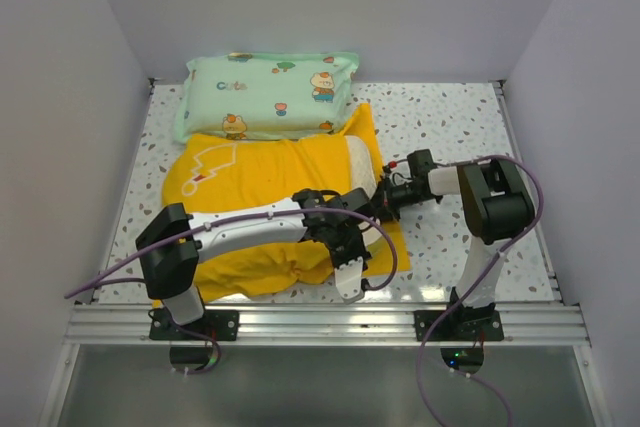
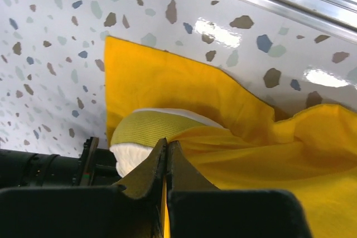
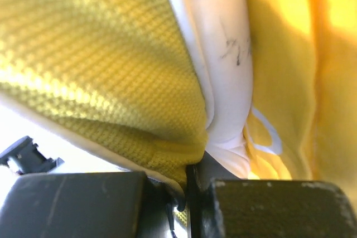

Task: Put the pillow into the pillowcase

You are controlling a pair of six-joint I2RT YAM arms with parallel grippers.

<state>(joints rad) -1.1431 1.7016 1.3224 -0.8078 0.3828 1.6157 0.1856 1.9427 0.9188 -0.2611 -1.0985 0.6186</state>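
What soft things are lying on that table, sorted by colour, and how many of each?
mint-green pillow: 1
yellow pillowcase: 1
cream-white pillow, partly inside the case: 1
Total: 3

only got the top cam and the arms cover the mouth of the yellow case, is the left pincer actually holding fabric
Observer: Yes. In the left wrist view the left pincer is shut on a fold of the bright yellow fabric pillowcase.
Operator: and the right one
Observer: The right wrist view shows the right pincer clamped on the yellow mesh edge band of the flat cream-white pillow.
Operator: where's the pillow relative to the left grip
Observer: From the left wrist, its banded corner lies bare right beside that pincer's tips, outside the gripped fold.
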